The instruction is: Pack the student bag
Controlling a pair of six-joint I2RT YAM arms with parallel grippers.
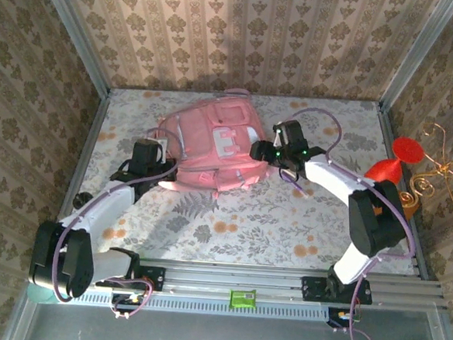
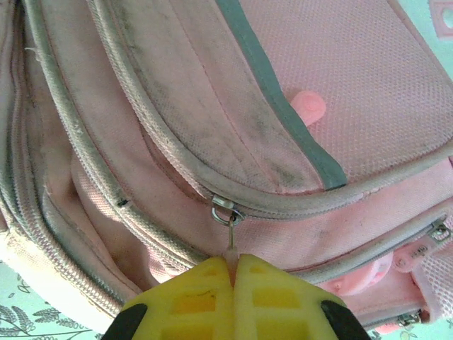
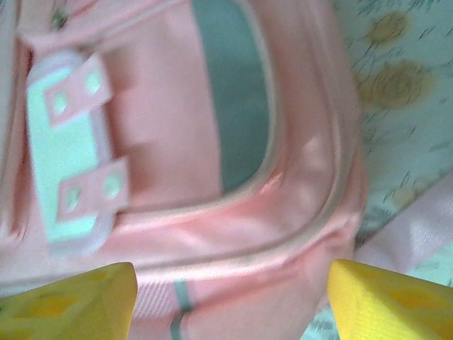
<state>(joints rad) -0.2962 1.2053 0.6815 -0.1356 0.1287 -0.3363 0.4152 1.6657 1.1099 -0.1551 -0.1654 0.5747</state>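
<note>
Table (image 1: pixel 230 225): flat top, pale floral-print covering. One large soft pink fabric backpack (image 1: pixel 212 149) lies centrally near the far edge.

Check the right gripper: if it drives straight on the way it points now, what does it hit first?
The student bag. The right gripper is open and points at the bag's pink front, with nothing in between. The wrist view is blurred, so the gap is hard to judge, though from above it looks close.
</note>
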